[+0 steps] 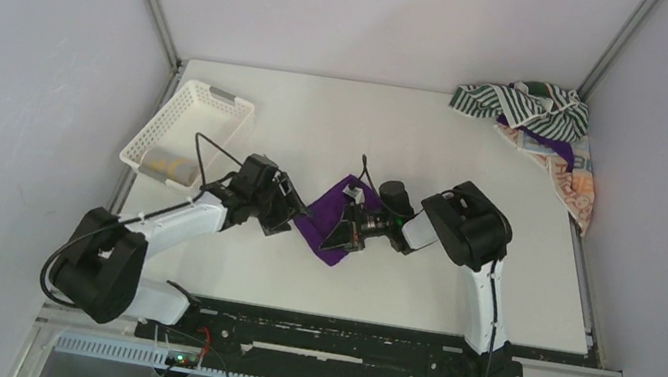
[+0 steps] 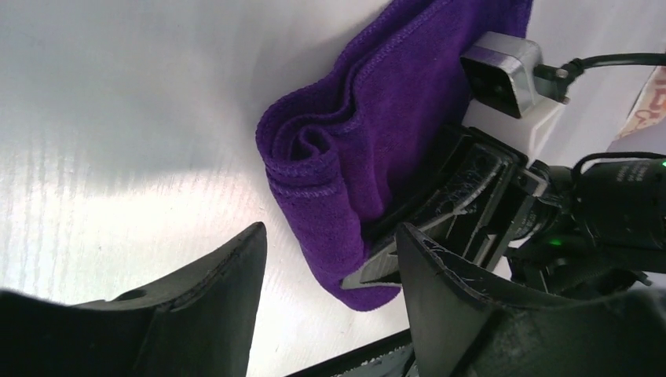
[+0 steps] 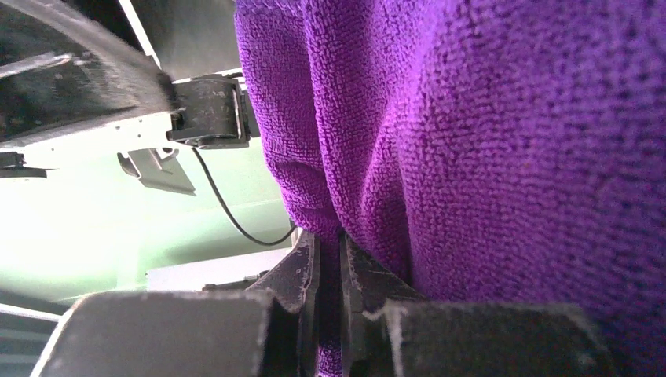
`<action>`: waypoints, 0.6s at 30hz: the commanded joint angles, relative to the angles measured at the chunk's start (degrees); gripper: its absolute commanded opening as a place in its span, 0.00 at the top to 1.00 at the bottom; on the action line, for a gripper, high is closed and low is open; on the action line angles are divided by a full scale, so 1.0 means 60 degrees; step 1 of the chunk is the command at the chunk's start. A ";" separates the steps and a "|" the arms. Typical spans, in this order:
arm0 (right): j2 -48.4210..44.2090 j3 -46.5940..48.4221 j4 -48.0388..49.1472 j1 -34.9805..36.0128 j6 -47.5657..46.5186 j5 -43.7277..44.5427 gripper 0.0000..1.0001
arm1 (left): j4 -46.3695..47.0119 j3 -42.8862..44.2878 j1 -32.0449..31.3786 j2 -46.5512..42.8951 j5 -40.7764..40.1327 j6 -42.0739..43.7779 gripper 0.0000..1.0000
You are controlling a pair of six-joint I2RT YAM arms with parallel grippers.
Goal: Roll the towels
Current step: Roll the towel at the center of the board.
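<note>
Tabletop (image 1: 321,116): white, walled on three sides.

White lattice basket (image 1: 181,119) at my far left, tilted against the left edge. Something yellowish sits in its near end; can't tell what it is.

Far right corner: green-and-white striped towel (image 1: 525,105) is bunched on top of the pile, with the orange/beige patterned towel (image 1: 573,186) under it and trailing toward me along the right wall. Both are loose, not rolled, and well apart from my arms.

Purple towel (image 1: 325,218) is mid-tabletop, between my two arms. It's partly rolled. My left wrist view shows the end as a loose spiral of layers (image 2: 314,157), with the stitched hem visible. It lies diagonally, one end toward the far side.

My right claw (image 3: 330,251): jaws pinched nearly together on a fold of the purple towel (image 3: 510,141), with cloth running up from between the fingers. From the left wrist camera it (image 2: 377,251) bites the towel's long edge near the rolled end.

My left claw (image 2: 330,232): jaws wide apart, holding nothing. It sits low over the tabletop just left of the purple towel, tips pointed at the rolled end. Can't tell if either finger touches the cloth.
</note>
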 commanded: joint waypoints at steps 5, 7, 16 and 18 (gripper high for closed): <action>0.0265 -0.0337 -0.0820 -0.0009 -0.0109 0.0474 1.00 | 0.0834 -0.0527 -0.0121 0.0720 -0.0162 -0.0387 0.39; 0.0206 -0.0329 -0.1189 -0.0009 -0.0273 0.0557 1.00 | 0.0868 -0.0590 -0.0119 0.0800 -0.0272 -0.0425 0.39; -0.0704 0.0037 -0.3904 0.0297 -0.2171 0.1809 0.85 | 0.0767 -0.0088 -0.0730 0.2022 -0.0265 -0.0389 0.46; -0.1160 0.0123 -0.4602 0.0396 -0.2724 0.2217 0.80 | 0.0719 -0.0074 -0.0747 0.2215 -0.0240 -0.0424 0.50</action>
